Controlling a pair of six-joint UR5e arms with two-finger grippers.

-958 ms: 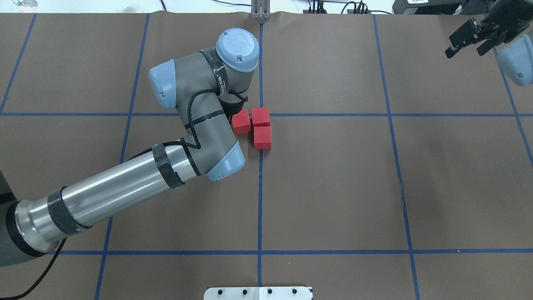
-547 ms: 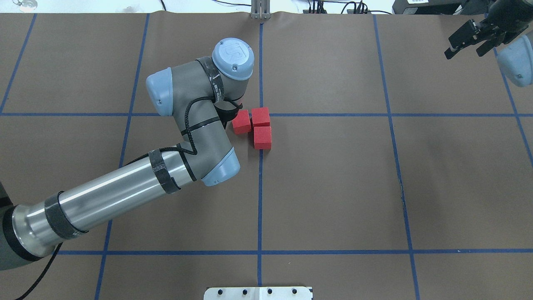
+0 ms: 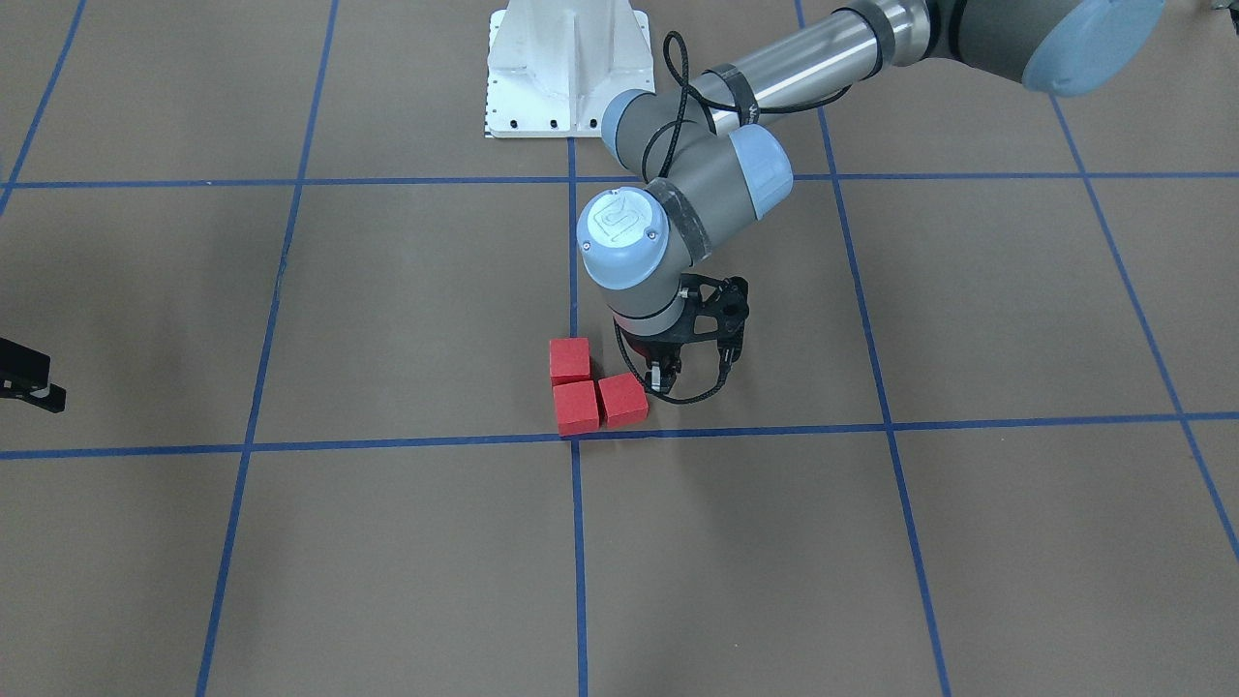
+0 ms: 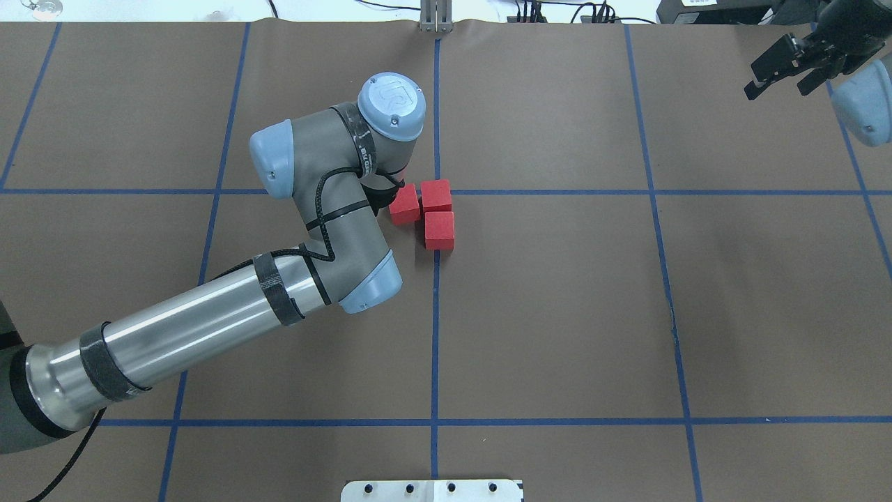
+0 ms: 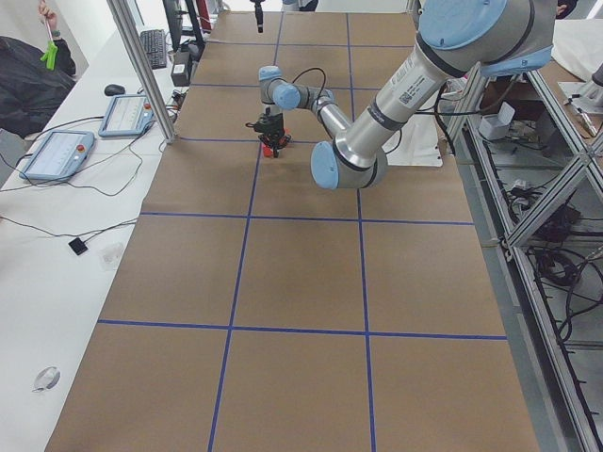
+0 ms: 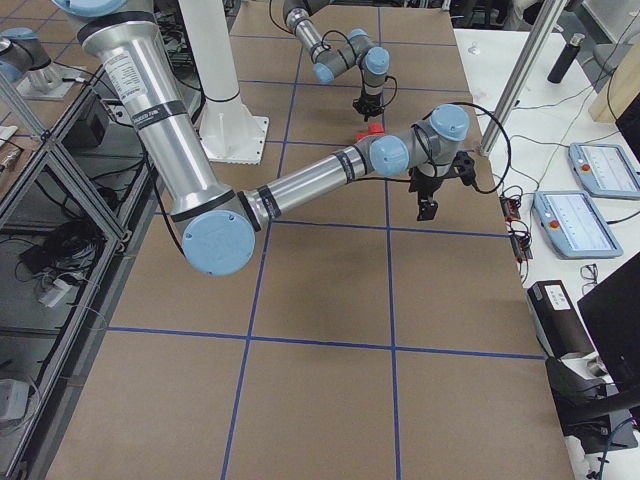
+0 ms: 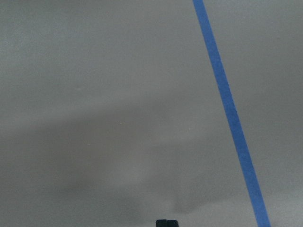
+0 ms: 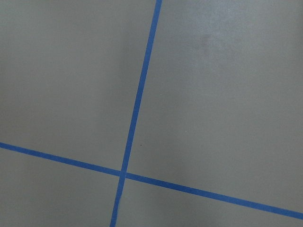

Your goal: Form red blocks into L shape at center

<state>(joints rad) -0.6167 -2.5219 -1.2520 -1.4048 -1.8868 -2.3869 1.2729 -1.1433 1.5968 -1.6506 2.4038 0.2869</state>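
Just beside red blocks, left tool, wrist hiding it overhead

1. Left arm stretches out long and low, elbow bent, wrist turned downward.
2. Left hand points straight down under the wrist, fingers closed, gripping nothing.
3. Right arm sits at the far corner on its own side, mostly out of the overhead view.
4. Right hand hangs tilted, fingers spread, empty.
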